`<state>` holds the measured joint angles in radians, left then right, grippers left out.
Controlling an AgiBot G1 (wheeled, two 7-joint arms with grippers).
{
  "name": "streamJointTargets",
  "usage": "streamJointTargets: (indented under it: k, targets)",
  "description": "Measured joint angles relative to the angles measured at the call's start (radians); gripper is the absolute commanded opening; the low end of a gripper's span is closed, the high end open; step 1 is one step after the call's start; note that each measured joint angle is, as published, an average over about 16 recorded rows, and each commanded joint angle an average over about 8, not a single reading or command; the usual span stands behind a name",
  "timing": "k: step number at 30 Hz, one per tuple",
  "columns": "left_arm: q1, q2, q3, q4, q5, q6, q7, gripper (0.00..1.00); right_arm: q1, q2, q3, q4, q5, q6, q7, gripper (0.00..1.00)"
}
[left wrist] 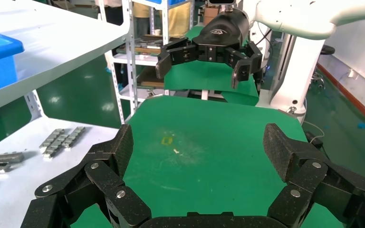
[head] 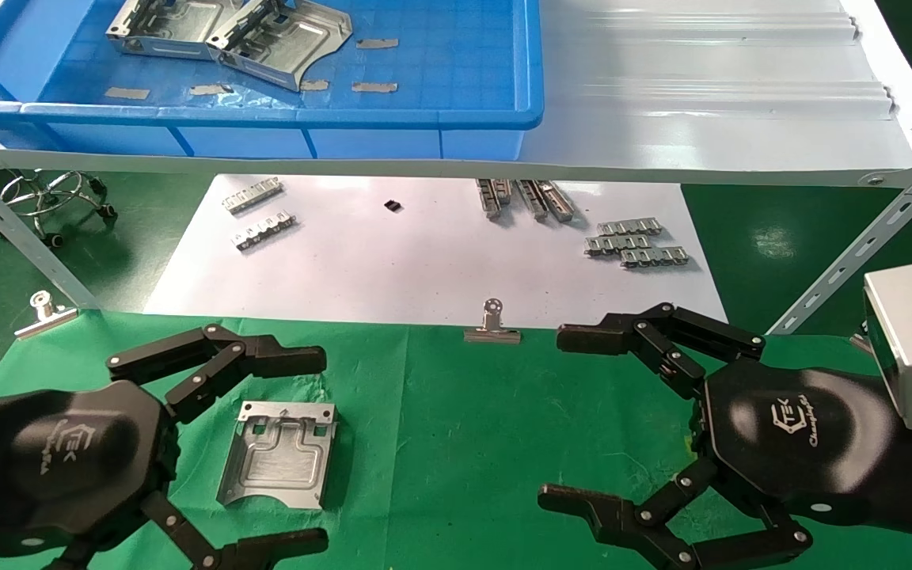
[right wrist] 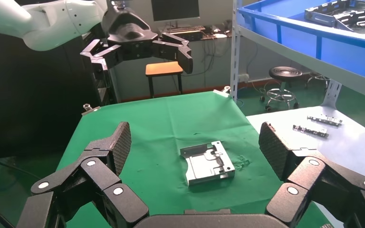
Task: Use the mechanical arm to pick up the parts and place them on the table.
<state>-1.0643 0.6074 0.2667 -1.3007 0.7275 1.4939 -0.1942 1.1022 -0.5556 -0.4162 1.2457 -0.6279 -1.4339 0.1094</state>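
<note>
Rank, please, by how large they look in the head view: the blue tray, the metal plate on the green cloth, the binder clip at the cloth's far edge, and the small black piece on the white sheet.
1. blue tray
2. metal plate
3. binder clip
4. small black piece

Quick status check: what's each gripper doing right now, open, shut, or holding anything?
Left gripper: open, empty, high above the green cloth.
Right gripper: open, empty, above the cloth.

One part (head: 278,454) on the table (head: 464,443), two parts (head: 226,32) in the tray (head: 456,87).
</note>
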Motion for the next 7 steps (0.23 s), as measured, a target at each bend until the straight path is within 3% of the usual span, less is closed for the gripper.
streamJointTargets:
  k: [7]
  targets:
    - [0.008,-0.003,-0.010,-0.012,-0.002,-0.002,-0.006,1.00,0.000,0.000,0.000,0.000,0.000,0.000,0.000,1.00]
